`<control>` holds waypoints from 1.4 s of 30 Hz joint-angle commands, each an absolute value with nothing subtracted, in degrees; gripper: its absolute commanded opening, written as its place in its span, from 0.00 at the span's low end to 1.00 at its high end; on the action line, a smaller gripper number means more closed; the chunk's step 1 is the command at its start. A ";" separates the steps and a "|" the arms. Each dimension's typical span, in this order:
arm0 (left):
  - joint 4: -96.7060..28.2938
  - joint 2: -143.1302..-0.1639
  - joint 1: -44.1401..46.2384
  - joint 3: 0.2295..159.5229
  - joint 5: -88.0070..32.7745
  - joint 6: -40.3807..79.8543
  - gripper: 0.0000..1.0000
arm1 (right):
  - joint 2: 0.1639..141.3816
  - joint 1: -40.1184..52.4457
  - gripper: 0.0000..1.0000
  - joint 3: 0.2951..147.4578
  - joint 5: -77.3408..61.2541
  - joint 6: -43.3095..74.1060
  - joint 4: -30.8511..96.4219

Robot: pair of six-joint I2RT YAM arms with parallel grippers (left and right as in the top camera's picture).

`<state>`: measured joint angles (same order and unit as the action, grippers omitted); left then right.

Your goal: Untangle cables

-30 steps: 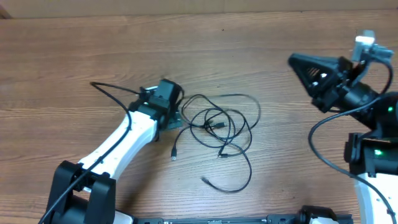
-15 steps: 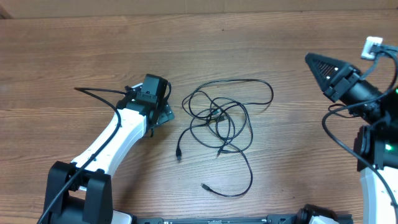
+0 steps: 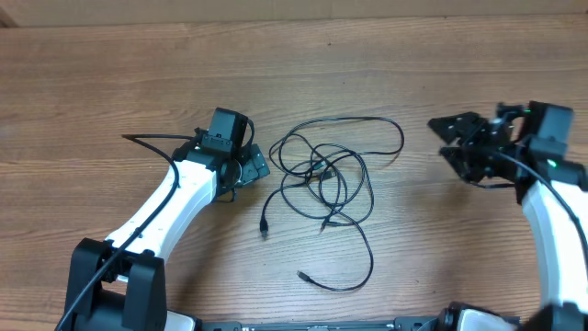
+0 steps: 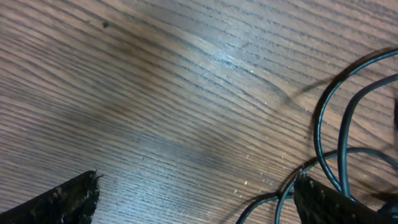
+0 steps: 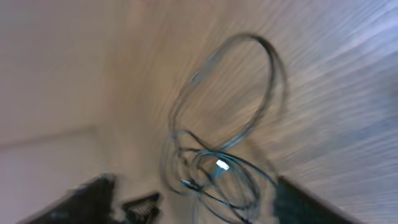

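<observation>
My left gripper (image 3: pixel 254 165) has its jaws wide open and holds nothing. My right gripper (image 3: pixel 449 138) is open and empty too. The thin black cables (image 3: pixel 323 172) lie tangled between them on the brown wooden table (image 3: pixel 101 83), just beside my left gripper.

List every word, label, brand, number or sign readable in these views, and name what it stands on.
No text can be read in any view.
The table, the cables, the left tool and the right tool show no legible marking.
The right wrist view is too blurred to show any.
</observation>
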<state>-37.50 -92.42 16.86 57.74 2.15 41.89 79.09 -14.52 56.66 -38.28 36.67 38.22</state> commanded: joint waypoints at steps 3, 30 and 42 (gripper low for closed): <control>-37.43 -92.14 16.99 58.24 1.48 42.44 1.00 | 89.49 -8.99 0.98 57.32 -36.97 40.93 37.78; -37.43 -92.14 16.99 58.24 1.48 42.44 1.00 | 100.99 5.54 0.34 54.59 -17.02 64.88 14.24; -37.43 -92.14 16.99 58.24 1.48 42.44 0.99 | 93.47 6.81 0.04 58.63 -22.35 42.83 3.70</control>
